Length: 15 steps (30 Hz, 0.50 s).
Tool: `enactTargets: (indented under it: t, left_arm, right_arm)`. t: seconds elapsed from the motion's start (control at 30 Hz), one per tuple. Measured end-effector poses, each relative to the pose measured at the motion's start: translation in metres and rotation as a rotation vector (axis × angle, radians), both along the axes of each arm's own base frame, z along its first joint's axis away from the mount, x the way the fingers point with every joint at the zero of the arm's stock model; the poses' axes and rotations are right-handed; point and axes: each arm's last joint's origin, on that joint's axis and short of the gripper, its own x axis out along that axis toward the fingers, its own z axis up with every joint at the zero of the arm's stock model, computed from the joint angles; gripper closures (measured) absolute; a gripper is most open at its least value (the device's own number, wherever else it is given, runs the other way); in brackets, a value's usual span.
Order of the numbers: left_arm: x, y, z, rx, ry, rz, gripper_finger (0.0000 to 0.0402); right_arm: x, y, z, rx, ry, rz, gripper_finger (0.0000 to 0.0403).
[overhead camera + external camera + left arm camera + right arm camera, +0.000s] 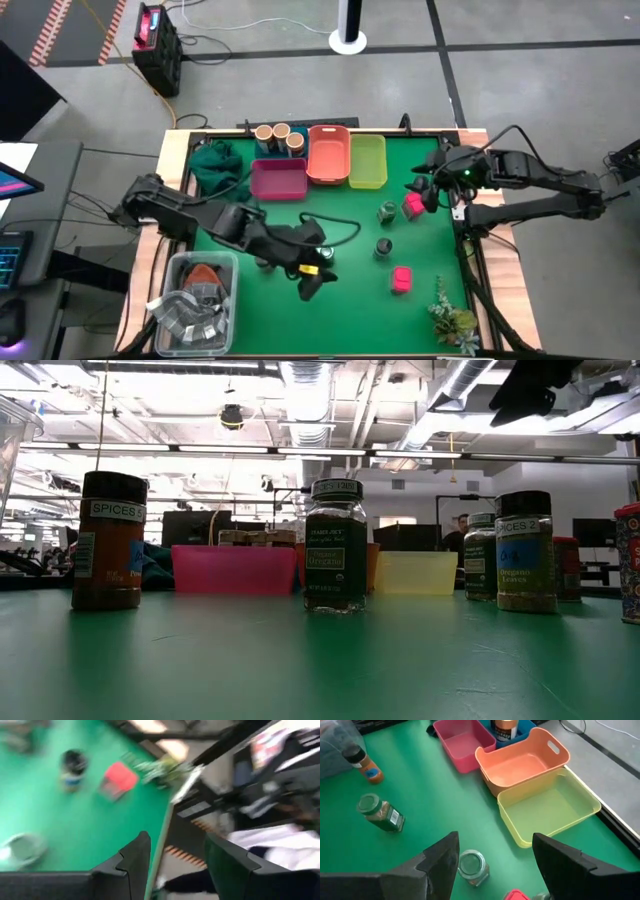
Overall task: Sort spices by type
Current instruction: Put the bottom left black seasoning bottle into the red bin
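Spice jars (pixel 386 212) and pink boxes (pixel 401 279) sit loose on your green table (pixel 350 300).
Your orange tray (pixel 328 155) and yellow-green tray (pixel 367 162) are empty; right gripper (pixel 428 192) hovers near them, left gripper (pixel 312 287) mid-table, both spread, holding nothing.

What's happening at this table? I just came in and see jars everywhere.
A two-armed robot is sorting spice jars into trays. Three tan-topped jars already stand in the blue tray; the magenta tray, orange tray and yellow-green tray are empty. The left gripper and right gripper both hang open over the green mat, holding nothing. Other jars and two pink boxes wait loose.
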Motion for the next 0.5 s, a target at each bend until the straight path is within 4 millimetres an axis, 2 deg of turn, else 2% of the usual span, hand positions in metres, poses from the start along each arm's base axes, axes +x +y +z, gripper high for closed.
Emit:
enactTargets:
  t: [0.27,0.4,0.5]
  left_arm:
    - [-0.019,0.015,-0.044,0.211,0.483,0.022,0.0225]
    - [-0.031,0.024,-0.052,0.284,0.635,0.029,0.0211]
    - [-0.036,0.030,-0.053,0.345,0.685,0.031,0.0194]
  right_arm:
    - [-0.001,0.000,0.000,-0.012,0.007,0.011,0.0124]
    - [-0.001,0.000,0.000,-0.013,0.008,0.012,0.0124]
    - [-0.001,0.000,0.000,-0.013,0.007,0.012,0.0124]
